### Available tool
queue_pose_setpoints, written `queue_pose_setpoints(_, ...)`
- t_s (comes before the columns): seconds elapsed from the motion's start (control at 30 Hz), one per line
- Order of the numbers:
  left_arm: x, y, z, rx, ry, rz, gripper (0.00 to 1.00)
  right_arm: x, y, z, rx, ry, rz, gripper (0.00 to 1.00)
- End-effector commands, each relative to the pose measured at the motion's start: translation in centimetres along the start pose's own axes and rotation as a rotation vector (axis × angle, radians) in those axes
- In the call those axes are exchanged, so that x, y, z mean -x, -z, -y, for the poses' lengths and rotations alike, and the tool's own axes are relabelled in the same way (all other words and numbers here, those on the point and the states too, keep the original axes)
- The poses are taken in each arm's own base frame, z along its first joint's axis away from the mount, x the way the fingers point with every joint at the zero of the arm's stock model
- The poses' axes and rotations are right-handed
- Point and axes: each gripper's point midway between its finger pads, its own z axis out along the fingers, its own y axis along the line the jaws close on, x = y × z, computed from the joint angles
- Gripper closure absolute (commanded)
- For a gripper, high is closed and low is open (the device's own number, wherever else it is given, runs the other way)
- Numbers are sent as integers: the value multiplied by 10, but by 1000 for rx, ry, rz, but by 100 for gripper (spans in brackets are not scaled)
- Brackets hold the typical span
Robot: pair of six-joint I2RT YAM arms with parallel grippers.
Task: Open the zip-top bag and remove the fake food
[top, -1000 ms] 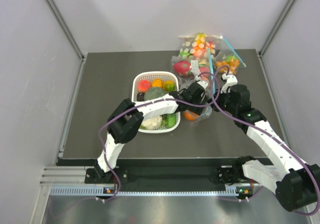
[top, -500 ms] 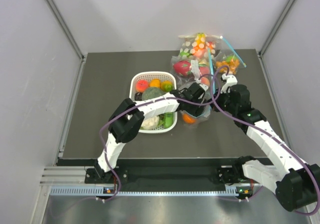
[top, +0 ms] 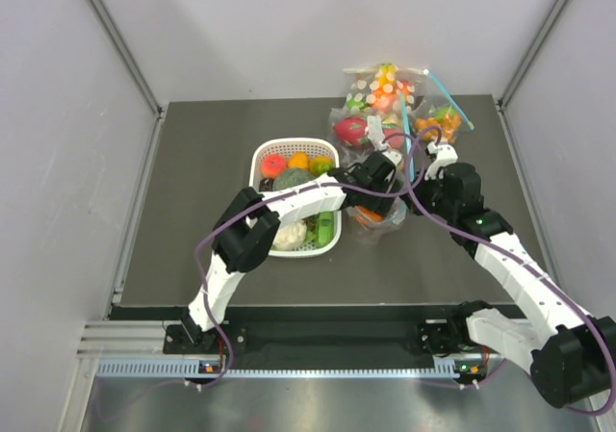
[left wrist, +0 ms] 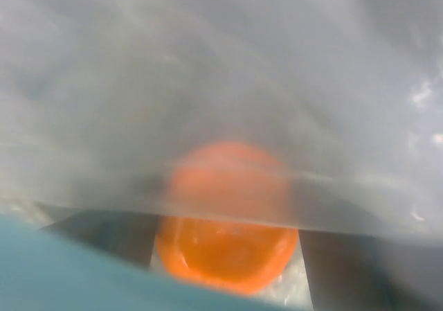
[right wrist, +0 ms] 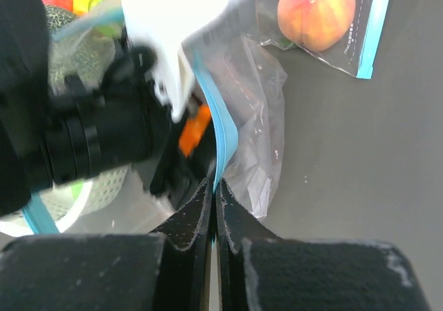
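The zip-top bag point(top: 383, 216) lies just right of the basket, with its light-blue zip strip point(right wrist: 223, 127) pulled up. My right gripper point(right wrist: 214, 183) is shut on that strip; it also shows in the top view point(top: 416, 174). My left gripper point(top: 368, 199) reaches down into the bag's mouth. In the left wrist view its dark fingers point(left wrist: 104, 231) stand against both sides of the round orange fruit point(left wrist: 227, 238), with bag film over the upper half. The orange shows through the plastic in the top view point(top: 364, 215). A cauliflower piece point(top: 289, 234) and a green vegetable point(top: 325, 226) lie in the basket.
A white basket point(top: 258, 159) holds toy produce and a grey-green melon point(top: 294, 179) under my left arm. Other filled bags lie at the back right: a dragon fruit bag point(top: 351, 129), a peach bag point(right wrist: 318, 13), a bag of orange pieces point(top: 438, 122).
My left gripper has barely moved in the bag. The basket has shifted slightly left. The right gripper has kept its hold on the strip.
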Motion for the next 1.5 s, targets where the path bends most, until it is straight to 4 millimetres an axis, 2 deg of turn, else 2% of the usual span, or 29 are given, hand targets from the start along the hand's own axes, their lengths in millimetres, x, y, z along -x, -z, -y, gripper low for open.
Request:
queue_pose_setpoints(0.0,73,18,-14,10,72,239,81,10,4,-5,14,13,40,100)
queue_pose_setpoints(0.13,94,30,-23,44,82,326,80,9,3,-4,8,14,37,100)
queue_pose_setpoints(0.23,100,39,-23,28,90,344,80,9,2,-3,6,15,35,100)
queue_pose_setpoints(0.3,95,41,-18,-2,85,339,80,8,1,-2,-1,15,33,100)
queue_pose_setpoints(0.5,102,75,0,-124,93,386,80,8,-4,1,-15,10,32,100)
queue_pose_setpoints(0.57,100,79,5,-156,87,375,79,9,-6,2,-18,10,33,100)
queue_pose_setpoints(0.67,92,83,15,-209,64,326,79,25,-5,-2,-15,12,62,100)
queue_pose_setpoints(0.7,90,82,15,-212,58,316,79,36,-3,-4,-12,16,85,100)
queue_pose_setpoints(0.9,66,66,7,-165,31,229,80,72,5,-9,-23,31,154,100)
queue_pose_setpoints(0.97,64,61,0,-126,28,225,80,78,8,-9,-28,32,171,100)
queue_pose_setpoints(1.1,60,63,2,-120,4,224,81,89,6,-8,-40,43,190,100)
queue_pose_setpoints(1.27,72,76,0,-106,4,306,82,80,-14,1,-60,47,141,100)
queue_pose_setpoints(1.47,101,105,8,-160,18,414,82,58,-33,12,-82,42,84,100)
